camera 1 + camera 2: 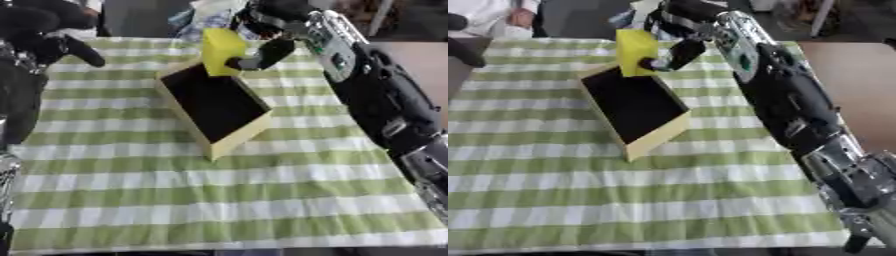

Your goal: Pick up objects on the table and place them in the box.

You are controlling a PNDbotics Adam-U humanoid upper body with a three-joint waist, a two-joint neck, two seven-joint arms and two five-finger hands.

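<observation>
The right robot hand point(267, 37) reaches in from the upper right, high over the far part of the table point(262, 200), with its fingers curled against a yellow block point(222, 50); one dark finger presses the block's right face near its lower edge, and the rest of the hand sits above and behind it, so the block is pinched rather than resting free. The block stands roughly upright, a little tilted, directly left of the hand, and its lower end meets or just overlaps the far rim of the box point(236, 137); whether it actually touches that rim is hard to tell from these views. The box lies below and left of the hand, an open shallow tray with pale yellow walls and a dark inside, set askew on the table so its long side runs from the far left toward the near right. Nothing else shows inside it. The table beneath carries a green and white checked cloth point(579, 200). The right arm runs back from the hand along the right side of the views. The left robot hand point(66, 47) shows dark at the upper left edge, well apart from the box, and its fingers are spread open.
</observation>
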